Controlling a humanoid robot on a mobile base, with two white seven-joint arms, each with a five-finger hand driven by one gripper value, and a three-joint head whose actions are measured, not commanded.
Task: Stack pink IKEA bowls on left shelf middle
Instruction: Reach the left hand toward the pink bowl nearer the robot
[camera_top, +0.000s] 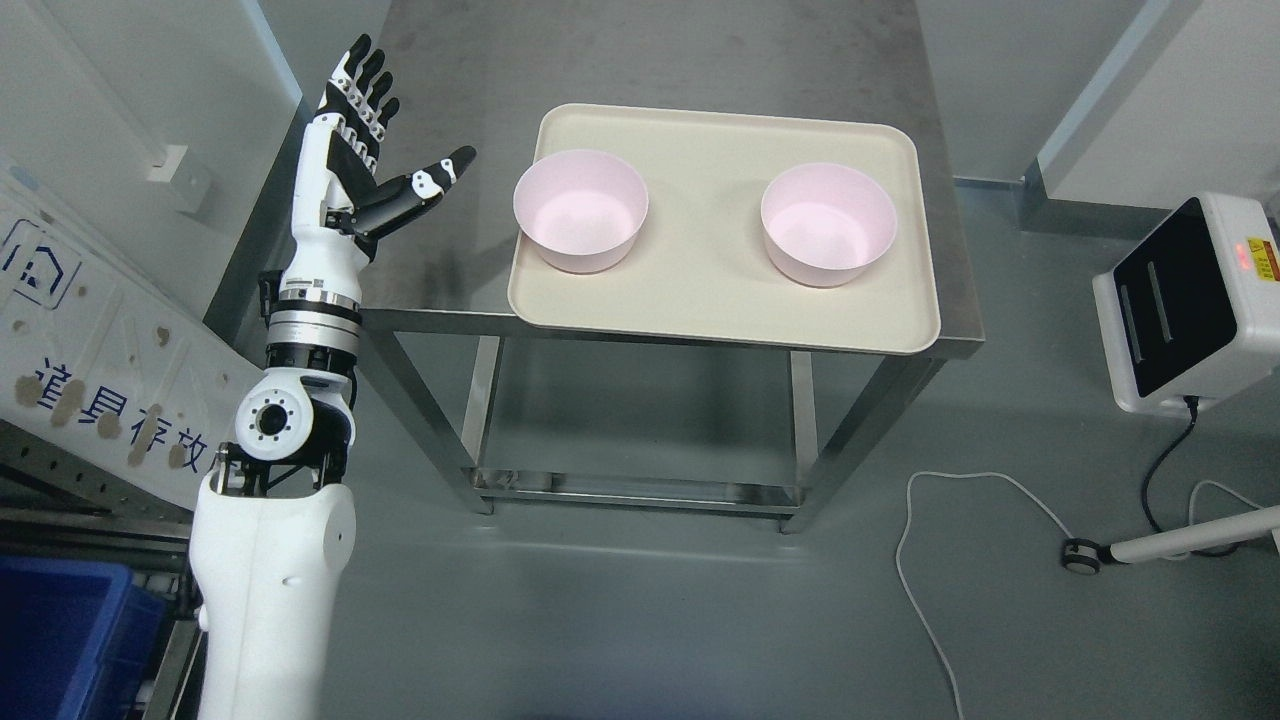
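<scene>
Grey floor surrounds a steel surface (440, 270) carrying a cream tray (720, 320) with two pink bowls, left bowl (581, 212) and right bowl (828, 226), apart. Left hand (375, 140) hovers spread and empty at upper left; reaching for the nearer bowl seems next.

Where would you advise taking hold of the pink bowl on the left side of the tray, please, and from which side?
Probably by its left rim. The left pink bowl stands upright and empty on the tray, its wall flaring to an open rim. The left robot hand is open just to its left, thumb towards the bowl, so coming from the left with the fingers over the rim looks shortest and stays clear of the right pink bowl.
</scene>
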